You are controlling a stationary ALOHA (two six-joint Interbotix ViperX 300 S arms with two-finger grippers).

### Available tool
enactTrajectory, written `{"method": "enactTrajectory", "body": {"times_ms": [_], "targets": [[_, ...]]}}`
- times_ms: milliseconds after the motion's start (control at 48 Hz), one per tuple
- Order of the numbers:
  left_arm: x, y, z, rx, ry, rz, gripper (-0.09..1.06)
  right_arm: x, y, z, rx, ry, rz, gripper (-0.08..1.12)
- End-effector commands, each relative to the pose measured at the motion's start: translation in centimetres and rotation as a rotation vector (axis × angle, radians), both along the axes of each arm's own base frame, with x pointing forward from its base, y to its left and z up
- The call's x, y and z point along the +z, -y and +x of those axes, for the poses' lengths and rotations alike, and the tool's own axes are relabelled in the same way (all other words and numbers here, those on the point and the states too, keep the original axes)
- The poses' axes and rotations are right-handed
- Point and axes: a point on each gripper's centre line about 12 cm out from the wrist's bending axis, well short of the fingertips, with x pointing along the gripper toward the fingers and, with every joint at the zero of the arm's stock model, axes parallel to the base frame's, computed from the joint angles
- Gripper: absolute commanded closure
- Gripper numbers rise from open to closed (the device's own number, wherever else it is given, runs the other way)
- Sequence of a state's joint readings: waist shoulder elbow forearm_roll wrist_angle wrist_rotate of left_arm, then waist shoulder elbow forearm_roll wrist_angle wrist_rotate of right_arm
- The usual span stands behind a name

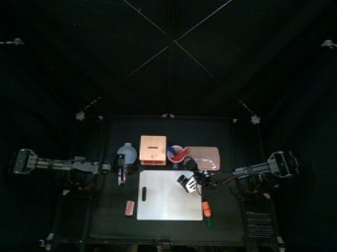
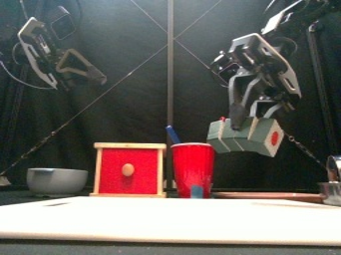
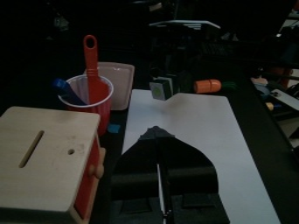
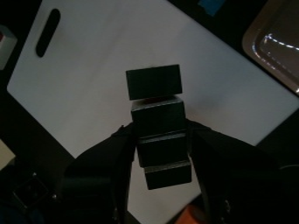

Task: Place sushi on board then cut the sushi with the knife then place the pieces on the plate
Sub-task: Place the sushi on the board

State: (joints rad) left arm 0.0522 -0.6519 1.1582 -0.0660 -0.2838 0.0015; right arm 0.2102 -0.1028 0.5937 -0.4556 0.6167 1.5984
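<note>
One sushi roll (image 2: 244, 137) of dark green blocks is gripped across its middle by the right gripper (image 4: 160, 150) and held in the air, well clear of the white cutting board (image 1: 161, 197) below it. The left gripper (image 3: 158, 134) (jaws pressed together, empty) hovers near the wooden box (image 1: 154, 150) and the red cup (image 2: 194, 171).
</note>
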Motion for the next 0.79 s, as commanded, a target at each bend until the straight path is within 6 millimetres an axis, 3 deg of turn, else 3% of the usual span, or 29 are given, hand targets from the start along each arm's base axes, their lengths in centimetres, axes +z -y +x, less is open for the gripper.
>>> {"method": "enactTrajectory", "body": {"times_ms": [21, 458, 792], "targets": [[0.5, -0.1, 0.2, 0.003, 0.017, 0.000, 0.99, 1.5, -1.3, 1.8, -0.089, 0.020, 0.001, 0.44], [0.5, -0.1, 0.0, 0.004, 0.006, 0.000, 0.99, -0.8, -4.1, 6.9, -0.442, -0.134, 0.110, 0.44], [-0.2, 0.0, -0.2, -0.005, -0.078, 0.005, 0.99, -2.6, -4.0, 8.4, -0.546, -0.268, 0.071, 0.44]]}}
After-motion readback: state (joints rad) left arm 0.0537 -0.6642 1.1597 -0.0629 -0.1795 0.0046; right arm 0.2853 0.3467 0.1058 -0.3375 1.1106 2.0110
